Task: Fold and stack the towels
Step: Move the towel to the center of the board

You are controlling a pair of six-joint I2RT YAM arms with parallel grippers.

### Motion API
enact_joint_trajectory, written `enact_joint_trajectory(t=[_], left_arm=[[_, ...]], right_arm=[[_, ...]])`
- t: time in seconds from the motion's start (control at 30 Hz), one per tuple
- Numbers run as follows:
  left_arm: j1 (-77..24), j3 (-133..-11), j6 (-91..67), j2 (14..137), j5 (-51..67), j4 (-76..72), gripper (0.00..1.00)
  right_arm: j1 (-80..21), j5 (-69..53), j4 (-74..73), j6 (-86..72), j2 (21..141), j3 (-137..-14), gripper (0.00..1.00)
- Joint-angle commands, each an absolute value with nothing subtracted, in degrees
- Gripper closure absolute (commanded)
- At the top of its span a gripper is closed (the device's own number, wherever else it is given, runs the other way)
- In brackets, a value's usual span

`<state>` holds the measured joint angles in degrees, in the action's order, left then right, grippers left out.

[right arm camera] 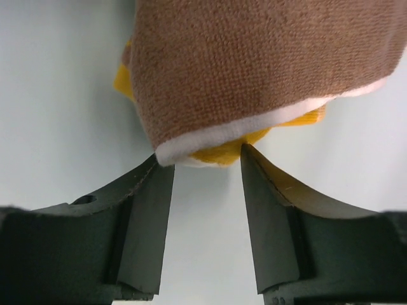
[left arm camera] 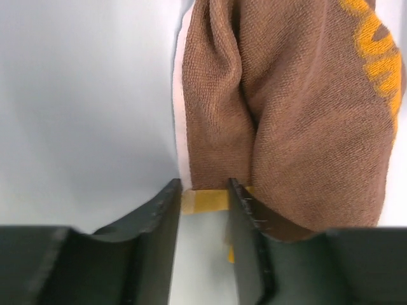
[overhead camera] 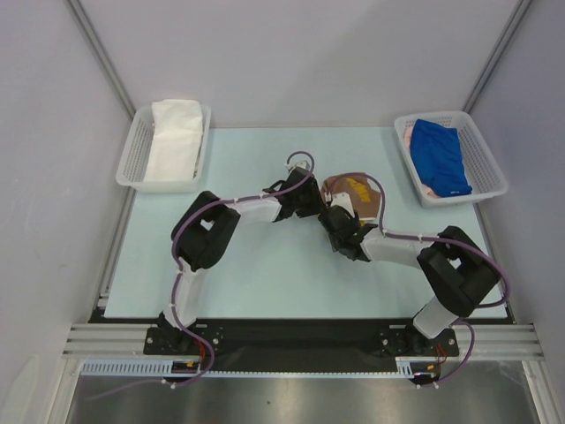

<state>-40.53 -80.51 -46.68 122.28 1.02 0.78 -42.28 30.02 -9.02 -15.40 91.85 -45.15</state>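
A brown towel [overhead camera: 357, 193] with yellow print lies bunched at the middle of the table, and both grippers meet at its near-left side. In the left wrist view, my left gripper [left arm camera: 205, 190] has its fingers apart; the towel's [left arm camera: 286, 114] yellow hem sits between the tips, and the right finger [left arm camera: 248, 210] is tucked against the brown cloth. My right gripper [right arm camera: 200, 155] stands open, its tips just touching the white-and-yellow edge of the towel [right arm camera: 254, 63]. A white towel [overhead camera: 174, 137] lies in the left basket. A blue towel [overhead camera: 439, 155] lies over a pink one [overhead camera: 408, 137] in the right basket.
A white mesh basket [overhead camera: 132, 159] stands at the back left of the pale mat, and another [overhead camera: 490, 168] at the back right. Grey walls close in both sides. The two arms bend inward, with their elbows out toward the sides of the mat.
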Motion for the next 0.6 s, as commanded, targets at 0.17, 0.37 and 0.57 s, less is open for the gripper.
enact_joint_trajectory(t=[0.17, 0.37, 0.57], left_arm=[[-40.25, -81.65, -47.64, 124.11, 4.31, 1.50, 0.95], [-38.50, -79.11, -44.13, 117.87, 3.61, 0.26, 1.00], [-36.04, -73.40, -41.05, 103.75, 1.59, 0.18, 1.00]], right_arm=[[-42.45, 36.74, -10.18, -17.23, 92.65, -50.01, 0.82], [-38.42, 32.88, -16.42, -17.58, 84.14, -54.13, 0.95], [-36.21, 24.27, -24.85, -18.19, 76.03, -61.42, 0.98]])
